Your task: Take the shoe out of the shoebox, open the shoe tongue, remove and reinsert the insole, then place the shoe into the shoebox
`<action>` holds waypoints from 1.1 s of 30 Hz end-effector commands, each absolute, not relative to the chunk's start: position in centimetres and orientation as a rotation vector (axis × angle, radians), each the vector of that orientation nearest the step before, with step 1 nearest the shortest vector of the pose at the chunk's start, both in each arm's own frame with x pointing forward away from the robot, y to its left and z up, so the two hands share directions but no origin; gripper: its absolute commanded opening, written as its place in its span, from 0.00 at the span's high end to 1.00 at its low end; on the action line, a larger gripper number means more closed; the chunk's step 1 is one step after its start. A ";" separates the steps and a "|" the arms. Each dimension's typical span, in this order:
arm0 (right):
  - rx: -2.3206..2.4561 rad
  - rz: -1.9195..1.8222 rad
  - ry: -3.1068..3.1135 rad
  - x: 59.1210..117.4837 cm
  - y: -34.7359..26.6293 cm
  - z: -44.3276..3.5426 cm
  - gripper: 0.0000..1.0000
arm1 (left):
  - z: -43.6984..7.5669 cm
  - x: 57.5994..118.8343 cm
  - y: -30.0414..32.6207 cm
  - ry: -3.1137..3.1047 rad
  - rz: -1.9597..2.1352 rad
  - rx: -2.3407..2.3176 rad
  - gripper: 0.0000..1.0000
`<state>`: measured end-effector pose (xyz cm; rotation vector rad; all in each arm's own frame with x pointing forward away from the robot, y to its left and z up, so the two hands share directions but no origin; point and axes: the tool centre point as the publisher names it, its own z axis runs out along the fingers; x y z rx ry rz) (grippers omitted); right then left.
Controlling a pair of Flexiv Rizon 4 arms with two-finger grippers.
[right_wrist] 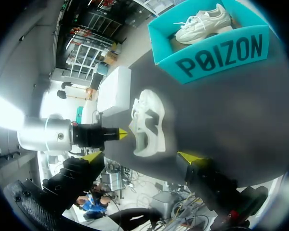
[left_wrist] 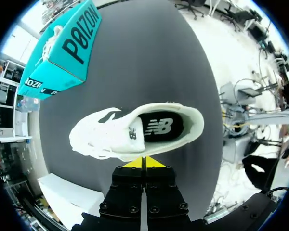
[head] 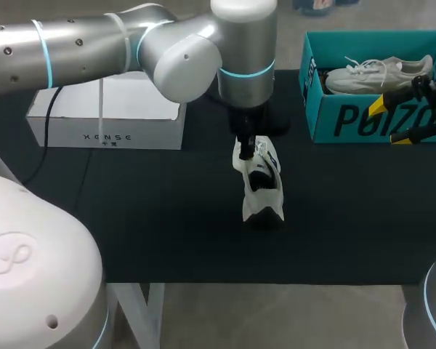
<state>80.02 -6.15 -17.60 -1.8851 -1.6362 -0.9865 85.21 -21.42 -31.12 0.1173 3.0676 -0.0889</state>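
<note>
Two shoes are showing in the head view. One shoe (head: 261, 185) is lying out on the dark surface (head: 131, 218) near its middle, and a second shoe (head: 378, 71) is resting inside the teal shoebox (head: 349, 120) at the far right. The left claw (head: 245, 145) is hanging just over the loose shoe. The right claw (head: 391, 122) is waiting in front of the shoebox with its yellow tips apart and nothing between them. A white box (head: 105, 120) is sitting at the far left. The taking-out is looking done to me, and the putting-back is clearly not.

In the left wrist view, the left claw's tips are showing together at the shoe's side rim, just beside its opening. Whether they are pinching a thin edge there I cannot tell. Only this view is looking down into the shoe, where a dark insole (left_wrist: 159, 127) is lying in place. I am therefore judging the insole step as either not begun or already finished, and I cannot say which. The tongue's state is not showing clearly either.

In the right wrist view, the right claw's fingers are standing wide apart, with the loose shoe ahead of them and untouched. This view alone is showing the left claw's tip pointing down at the shoe from just above, with the shoebox and second shoe beyond.
</note>
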 end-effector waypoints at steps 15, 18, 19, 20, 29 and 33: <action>-1.889 -0.983 -1.636 80.0 -6.1 -17.6 0.00 | -28.6 82.4 -22.7 3.236 -0.367 -0.068 1.00; -1.889 -0.983 -1.636 80.0 -6.1 -17.6 0.00 | -28.9 81.2 -23.0 3.292 -0.327 0.009 1.00; -1.889 -0.983 -1.636 80.0 -6.1 -17.6 0.00 | -29.0 80.7 -23.2 3.305 -0.317 0.032 0.86; -1.889 -0.983 -1.636 80.0 -6.1 -17.6 0.00 | -29.2 80.3 -23.4 3.291 -0.281 0.057 0.71; -1.889 -0.983 -1.636 80.0 -6.1 -17.6 0.00 | -30.5 78.1 -24.9 3.234 -0.293 0.201 0.00; -1.889 -0.983 -1.636 80.0 -6.1 -17.6 0.00 | -31.4 77.5 -25.3 3.249 -0.351 0.260 0.00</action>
